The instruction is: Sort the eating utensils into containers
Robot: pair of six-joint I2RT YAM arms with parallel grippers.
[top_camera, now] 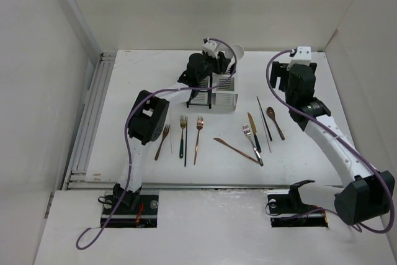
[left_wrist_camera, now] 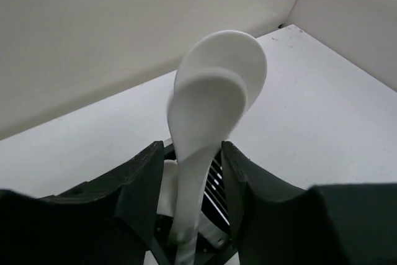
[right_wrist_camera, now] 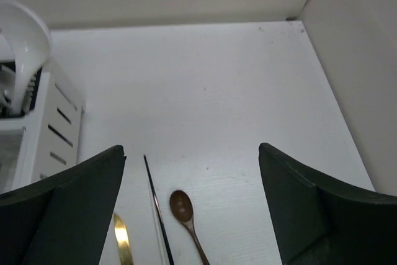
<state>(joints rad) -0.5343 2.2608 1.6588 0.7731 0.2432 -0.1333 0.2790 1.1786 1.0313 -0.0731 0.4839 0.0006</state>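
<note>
My left gripper [top_camera: 217,60] [left_wrist_camera: 192,153] is opening around a white spoon [top_camera: 236,51] [left_wrist_camera: 214,97] that stands upright, bowl up, in one of the two holders. The black holder [top_camera: 197,93] and the white holder [top_camera: 226,91] stand side by side; the spoon's lower end is hidden. The spoon [right_wrist_camera: 18,29] and the white holder [right_wrist_camera: 43,122] also show in the right wrist view. My right gripper [top_camera: 296,66] [right_wrist_camera: 192,159] is open and empty, above a brown spoon [top_camera: 275,122] [right_wrist_camera: 186,215] and black chopsticks [top_camera: 264,119] [right_wrist_camera: 158,215].
On the table lie a copper fork [top_camera: 162,142], a dark-handled fork [top_camera: 183,134], another copper fork [top_camera: 198,138], a copper knife [top_camera: 234,148], a silver fork [top_camera: 251,141] and a gold-bladed knife [top_camera: 253,130] [right_wrist_camera: 122,240]. White walls enclose the table.
</note>
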